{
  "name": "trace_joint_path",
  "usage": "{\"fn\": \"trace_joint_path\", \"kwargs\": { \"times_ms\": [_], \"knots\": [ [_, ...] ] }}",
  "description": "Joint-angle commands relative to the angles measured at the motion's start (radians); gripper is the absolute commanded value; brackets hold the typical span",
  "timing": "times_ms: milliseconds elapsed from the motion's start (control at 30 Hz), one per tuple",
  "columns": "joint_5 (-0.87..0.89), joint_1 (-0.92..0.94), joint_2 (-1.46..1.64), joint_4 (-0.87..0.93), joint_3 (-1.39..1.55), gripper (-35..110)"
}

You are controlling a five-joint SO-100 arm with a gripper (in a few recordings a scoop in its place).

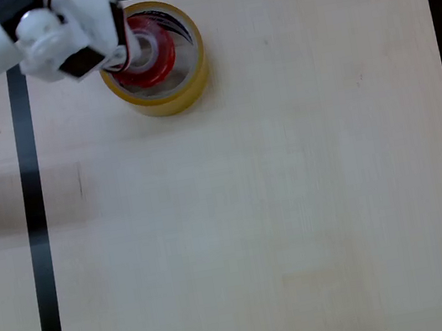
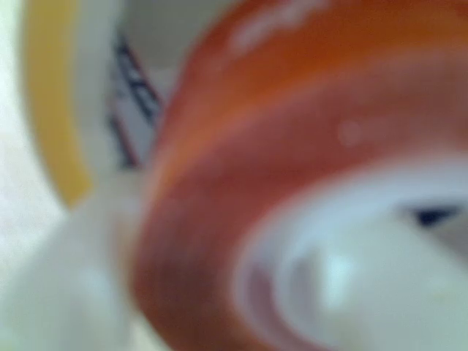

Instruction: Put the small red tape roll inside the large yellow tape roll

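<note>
Overhead view: white arm comes in from the top-left corner, tool (image 1: 134, 51) reaching over the left part of the large yellow tape roll (image 1: 161, 101). Yellow roll lies flat on the light wood surface (image 1: 279, 207), near the top edge, just right of the left strip of the black tape border (image 1: 41, 246). Border runs along the left, top and right sides of the surface.

Small red tape roll (image 1: 155, 66) sits within the yellow roll's opening, tilted, its white core facing up and a bit to the side. Tool fingers appear clamped on the red roll's left part, one finger looks to go into the core, the other on the outer side; contact zone partly hidden by the white tool body. Can't tell whether the red roll touches the surface or hangs in the grip. Inner wall of the yellow roll is white with dark lettering, seen at the upper right of the opening.

Wrist view: very blurred, close up. Red roll (image 2: 241, 219) takes most of the frame, glossy red-orange band around a white core. A white finger (image 2: 351, 285) sits inside the core at lower right; another white blurry shape at lower left against the roll's outer side, likely the second finger. Behind, upper left, the yellow roll (image 2: 51, 110) rim and its white inner wall with blue and red print. So the tool is gripping the red roll, red roll is inside the yellow ring's outline.
</note>
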Motion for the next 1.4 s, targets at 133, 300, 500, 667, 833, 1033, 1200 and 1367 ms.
{"fn": "trace_joint_path", "kwargs": {
  "times_ms": [133,300,500,667,833,1033,1200,1367],
  "knots": [
    [0.026,0.0,0.172,-0.038,0.038,6],
    [0.037,-0.026,0.19,-0.044,0.041,15],
    [0.034,-0.046,0.189,-0.078,0.037,19],
    [-0.003,-0.037,0.261,-0.012,-0.091,0],
    [-0.1,0.028,0.637,-0.224,0.164,0],
    [-0.08,0.114,1.238,-0.583,0.784,0],
    [-0.087,0.256,1.917,-0.747,1.358,0],
    [-0.077,0.454,1.917,-0.683,1.367,0]
  ]
}}
